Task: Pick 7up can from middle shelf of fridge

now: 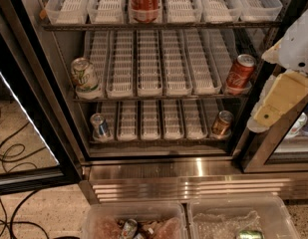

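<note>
The 7up can point(83, 75), pale green and white with a silver top, stands tilted in the leftmost lane of the middle shelf point(158, 94) in the fridge point(158, 171). The fridge's glass door point(24, 133) is swung open at the left. My gripper point(274, 106), white with a pale yellow finger, hangs at the right edge of the view in front of the fridge's right door frame. It is level with the middle shelf and far to the right of the 7up can.
A red cola can point(239, 72) stands at the right end of the middle shelf, another point(144, 1) on the top shelf. A blue-silver can point(99, 127) and a brown can point(222, 123) are on the bottom shelf. Two clear bins point(186, 214) sit on the floor below. Cables point(9, 153) lie at the left.
</note>
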Available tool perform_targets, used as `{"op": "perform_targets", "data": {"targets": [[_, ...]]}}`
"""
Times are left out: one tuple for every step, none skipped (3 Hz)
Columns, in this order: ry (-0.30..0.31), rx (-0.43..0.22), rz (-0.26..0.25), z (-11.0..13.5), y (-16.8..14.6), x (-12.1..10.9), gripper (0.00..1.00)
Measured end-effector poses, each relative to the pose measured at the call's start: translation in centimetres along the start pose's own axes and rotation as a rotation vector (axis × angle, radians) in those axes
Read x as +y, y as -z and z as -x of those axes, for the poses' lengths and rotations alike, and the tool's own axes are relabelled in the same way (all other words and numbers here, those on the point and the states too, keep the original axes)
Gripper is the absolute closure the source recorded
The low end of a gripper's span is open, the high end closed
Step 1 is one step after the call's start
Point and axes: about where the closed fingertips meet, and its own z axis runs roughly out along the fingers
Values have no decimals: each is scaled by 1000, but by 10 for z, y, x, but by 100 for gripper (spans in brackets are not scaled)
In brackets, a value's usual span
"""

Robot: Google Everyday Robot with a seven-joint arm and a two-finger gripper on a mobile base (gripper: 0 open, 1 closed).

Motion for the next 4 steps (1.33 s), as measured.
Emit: {"op": "perform_targets", "data": {"targets": [[-25, 10, 14, -3, -13, 6, 0], [-127, -1, 28, -10, -43, 28, 0], [-198, -11, 58, -19, -82, 52, 0], [-224, -106, 124, -17, -111, 62, 0]]}}
